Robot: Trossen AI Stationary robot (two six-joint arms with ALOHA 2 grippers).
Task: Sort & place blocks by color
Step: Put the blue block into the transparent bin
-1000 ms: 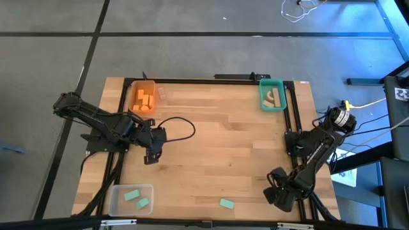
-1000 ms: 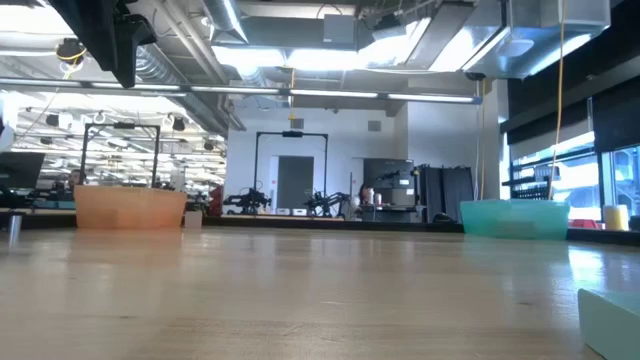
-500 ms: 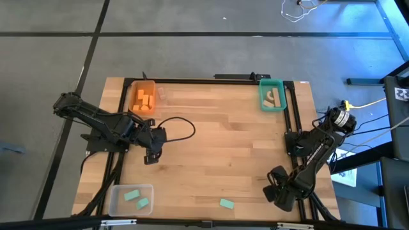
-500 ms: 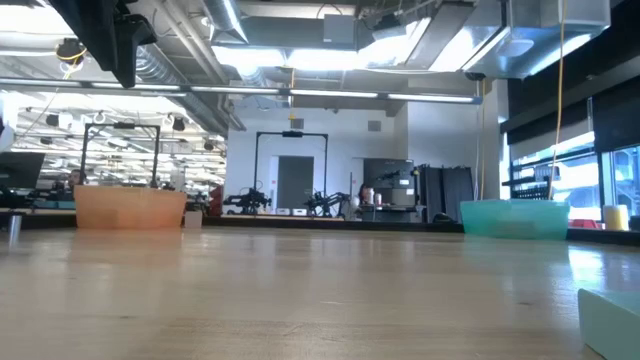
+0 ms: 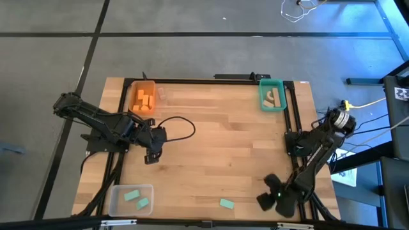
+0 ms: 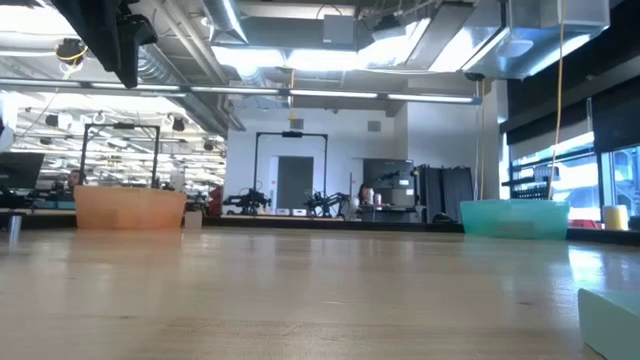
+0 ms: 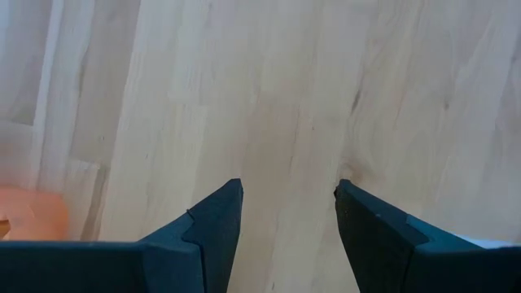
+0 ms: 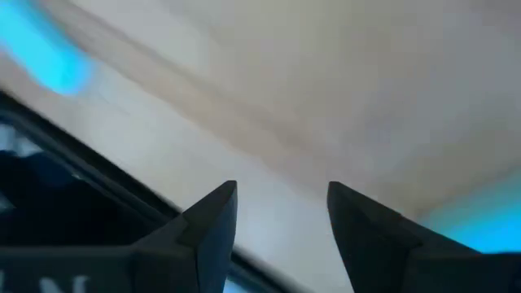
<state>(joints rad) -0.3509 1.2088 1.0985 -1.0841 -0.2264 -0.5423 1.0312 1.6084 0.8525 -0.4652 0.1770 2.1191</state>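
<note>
One mint-teal block (image 5: 226, 204) lies flat on the table near the front edge; in the low view it shows as a block (image 6: 610, 318) at the right. My right gripper (image 5: 263, 200) hangs open just right of it, its open fingers (image 8: 281, 203) over bare wood. My left gripper (image 5: 151, 158) hangs open over bare table at mid left, with nothing between its fingers (image 7: 289, 195). Orange blocks (image 5: 144, 99) lie in the orange bin (image 5: 152, 84), pale wood blocks (image 5: 273, 98) in the teal bin (image 5: 262, 96), and two mint-teal blocks (image 5: 135, 199) in the clear bin (image 5: 115, 191).
A pale block (image 5: 162, 94) lies on the table beside the orange bin. A black cable (image 5: 182, 121) loops over the table by the left arm. Black frame rails (image 5: 294, 115) run along the table's sides. The middle of the table is bare wood.
My right gripper has swung toward the table's left edge, closer to the loose mint-teal block, and its wrist has turned and tipped. It has stayed open.
</note>
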